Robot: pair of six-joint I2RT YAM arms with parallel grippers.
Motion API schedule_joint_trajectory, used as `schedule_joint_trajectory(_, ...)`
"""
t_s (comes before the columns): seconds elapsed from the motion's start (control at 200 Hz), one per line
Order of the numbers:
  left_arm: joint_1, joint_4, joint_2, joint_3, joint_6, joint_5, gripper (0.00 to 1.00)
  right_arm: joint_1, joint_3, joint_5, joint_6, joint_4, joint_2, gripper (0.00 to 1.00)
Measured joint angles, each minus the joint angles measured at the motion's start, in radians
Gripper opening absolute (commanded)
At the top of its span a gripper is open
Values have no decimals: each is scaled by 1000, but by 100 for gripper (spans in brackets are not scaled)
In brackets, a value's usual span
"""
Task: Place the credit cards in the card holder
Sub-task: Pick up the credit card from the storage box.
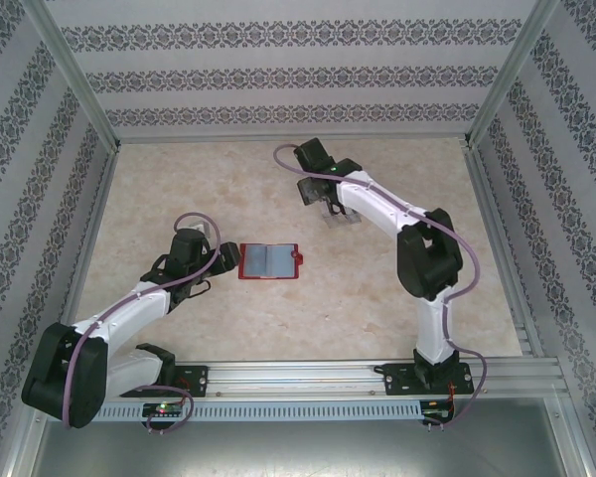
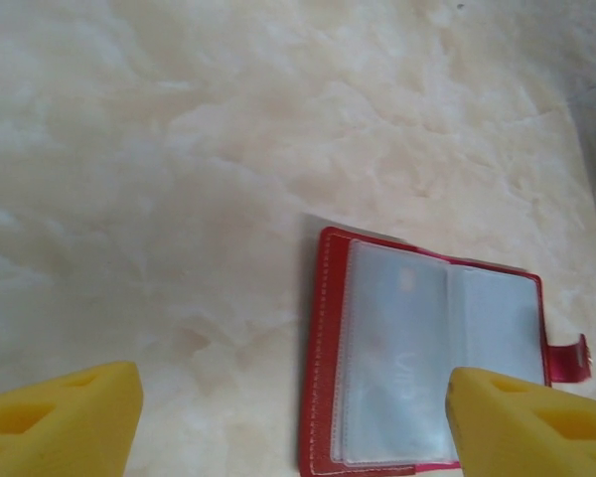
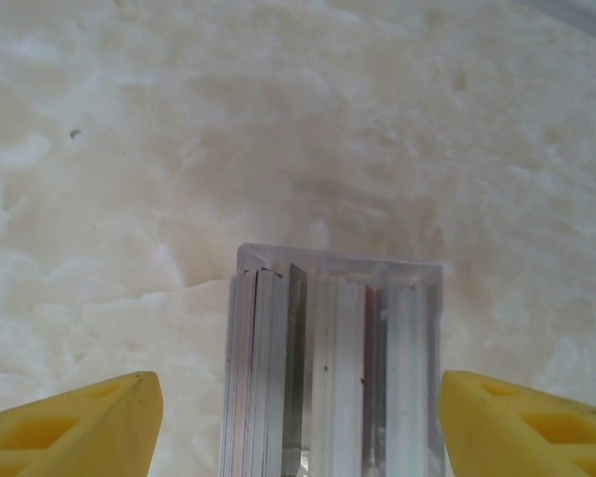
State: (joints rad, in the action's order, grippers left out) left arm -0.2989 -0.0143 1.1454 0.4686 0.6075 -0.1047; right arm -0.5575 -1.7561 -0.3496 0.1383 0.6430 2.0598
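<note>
- Card holder (image 1: 268,261) – red, booklet type, lying open and flat on the surface (image 1: 179,189), near the middle, inner side up.
- Pockets (image 2: 397,358) – greyish clear sleeves across both halves of the card holder; whether any card sits inside cannot be told.
- Snap tab (image 2: 573,358) – red, projecting from the card holder's edge on the side away from the left arm.
- Left hand (image 1: 207,264) – just beside the card holder's near-left edge in the top view. In the left wrist view the hand (image 2: 296,417) stands wide apart, gripping nothing; one yellow fingertip (image 2: 60,417) is over bare surface, and the other overlaps the card holder's lower corner.
- Right hand (image 1: 330,204) – toward the back of the surface, well apart from the card holder. In the right wrist view the hand (image 3: 298,417) is spread, with a visible gap only at the left yellow fingertip (image 3: 79,422).
- Clear stand (image 3: 333,368) – transparent, ribbed, upright on the surface between the right hand's fingers.
- Credit cards – thin pale upright sheets show inside the clear stand; whether these are the cards cannot be told.
</note>
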Motion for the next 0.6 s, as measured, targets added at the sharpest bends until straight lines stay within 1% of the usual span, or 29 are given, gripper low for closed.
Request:
schedule_joint_trajectory(0.12,0,18,-5,0,-1,12,85,7,-31,8,-17,47,47,74)
schedule_joint_trajectory(0.32,0,31,-19,0,-2,24,88,19,-31,12,-23,84,49,72)
schedule_joint_trajectory(0.6,0,34,-19,0,-1,23,89,31,-29,-48,-15,109,49,67)
